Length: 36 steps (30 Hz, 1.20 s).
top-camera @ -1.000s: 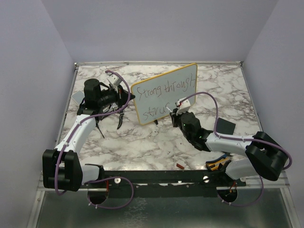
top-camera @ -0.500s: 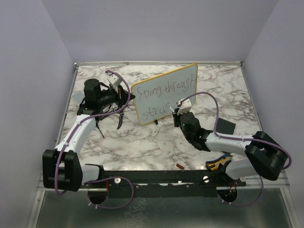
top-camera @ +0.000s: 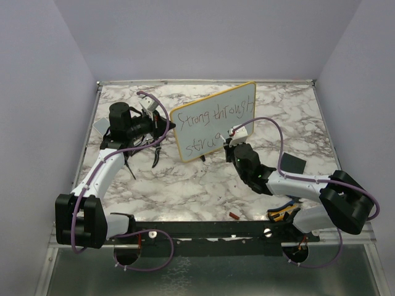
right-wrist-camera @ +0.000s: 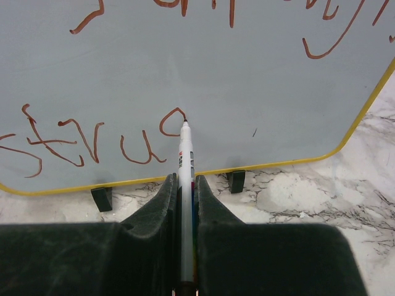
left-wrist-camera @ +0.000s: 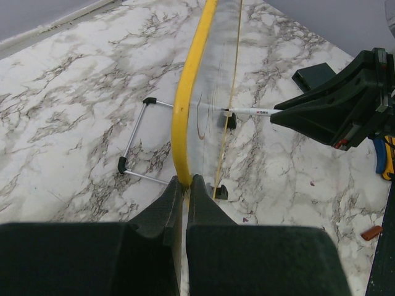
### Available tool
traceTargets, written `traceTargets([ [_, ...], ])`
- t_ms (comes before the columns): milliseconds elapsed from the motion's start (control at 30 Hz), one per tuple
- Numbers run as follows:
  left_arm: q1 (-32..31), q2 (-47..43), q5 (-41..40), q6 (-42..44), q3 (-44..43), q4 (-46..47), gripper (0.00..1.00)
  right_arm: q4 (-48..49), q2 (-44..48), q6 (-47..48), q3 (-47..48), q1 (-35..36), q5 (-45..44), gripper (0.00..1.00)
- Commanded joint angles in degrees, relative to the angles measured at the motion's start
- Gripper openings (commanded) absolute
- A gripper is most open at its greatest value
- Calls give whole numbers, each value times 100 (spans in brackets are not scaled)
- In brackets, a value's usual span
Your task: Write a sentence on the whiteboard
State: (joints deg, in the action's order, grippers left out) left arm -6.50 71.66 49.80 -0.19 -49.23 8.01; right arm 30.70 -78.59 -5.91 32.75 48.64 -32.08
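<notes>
The whiteboard (top-camera: pixel 213 120) stands upright on small black feet in the middle of the marble table, its yellow frame showing edge-on in the left wrist view (left-wrist-camera: pixel 185 111). My left gripper (left-wrist-camera: pixel 182 180) is shut on the board's left edge. My right gripper (right-wrist-camera: pixel 184 177) is shut on a white marker (right-wrist-camera: pixel 185 185) whose tip touches the board face (right-wrist-camera: pixel 247 80). The sentence (top-camera: pixel 213 117) shows as two lines of thin marker letters, "Strong through" above and "strug" below; the lower line (right-wrist-camera: pixel 92 139) ends at the marker tip.
A small dark square slab (top-camera: pixel 291 165) lies beyond my right forearm. A small red cap (top-camera: pixel 234 216) lies near the table's front edge. A wire stand (left-wrist-camera: pixel 139 139) props the board from behind. A grey object (top-camera: pixel 99 126) sits at far left.
My right gripper has moved the marker up and to the right along the lower line, adding a curved stroke after "stru". The left arm and board have not moved.
</notes>
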Motion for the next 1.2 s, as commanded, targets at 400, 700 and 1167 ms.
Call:
traceTargets([
  [400,9,-82,-72,171,88,60,0,-299,-336,-905,-298,-30,139,0],
  [700,11,-82,-76,168,81,68,0,-186,-563,-812,-188,-30,367,1],
  [1167,14,-111,-82,172,97,77,0,-370,612,-608,-261,-30,332,1],
])
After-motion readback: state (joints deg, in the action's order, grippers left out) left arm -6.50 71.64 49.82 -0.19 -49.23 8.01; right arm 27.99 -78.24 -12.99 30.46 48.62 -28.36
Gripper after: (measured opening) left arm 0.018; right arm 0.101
